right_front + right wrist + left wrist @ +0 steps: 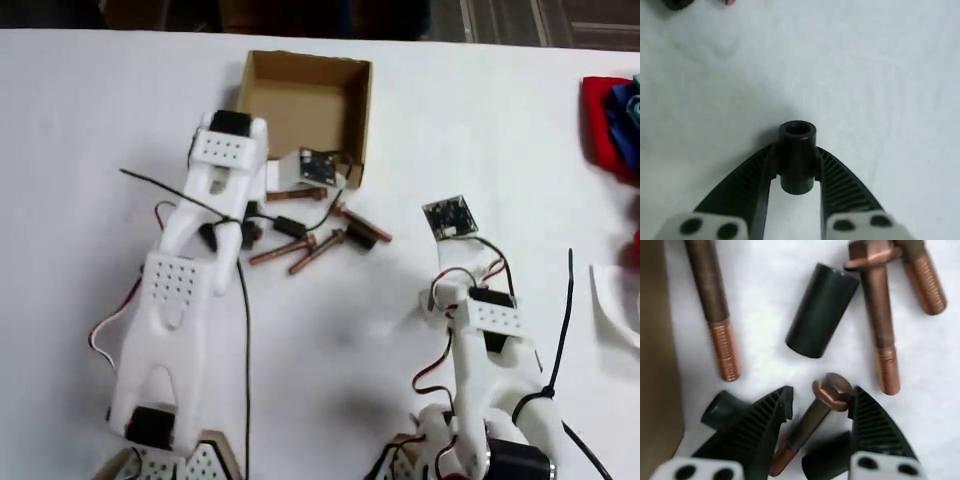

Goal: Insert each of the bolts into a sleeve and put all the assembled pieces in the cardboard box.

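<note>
My left pincer spread either side of a copper hex-head bolt, other copper bolts scattered at the high view's centre, my right pincer pinching a black cylindrical sleeve, open brown cardboard box at upper centre
</note>
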